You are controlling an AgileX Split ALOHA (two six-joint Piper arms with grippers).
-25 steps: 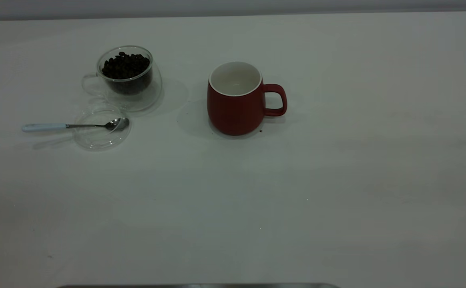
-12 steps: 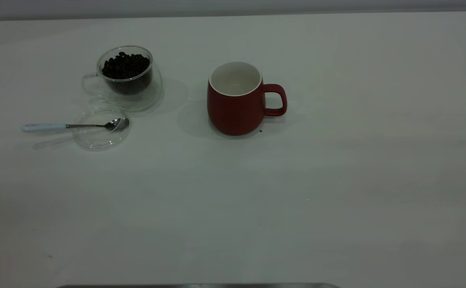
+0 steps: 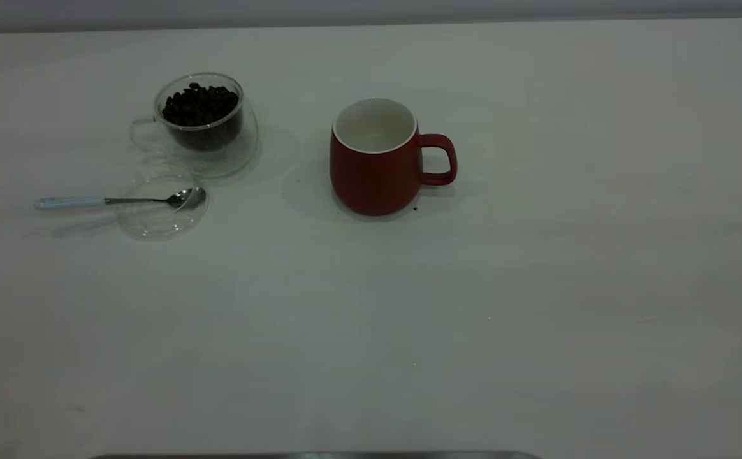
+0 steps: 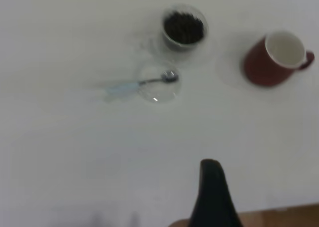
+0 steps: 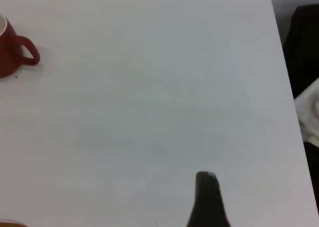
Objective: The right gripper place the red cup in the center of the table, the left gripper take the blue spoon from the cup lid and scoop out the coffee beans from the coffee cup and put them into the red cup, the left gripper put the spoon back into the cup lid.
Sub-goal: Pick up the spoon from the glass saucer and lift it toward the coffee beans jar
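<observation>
The red cup stands upright near the middle of the table, its handle to the right and its white inside empty. Far to its left is the clear coffee cup, heaped with dark coffee beans. In front of that cup lies the cup lid. The blue spoon rests with its bowl in the lid and its pale handle sticking out left. Neither arm shows in the exterior view. My left gripper hangs high above bare table, far from the spoon. The right gripper is well away from the red cup. Each shows as one shut black wedge, holding nothing.
A tiny dark crumb lies by the red cup's base. In the right wrist view the table's edge runs past a dark object and white cloth. A wooden strip shows below the left gripper.
</observation>
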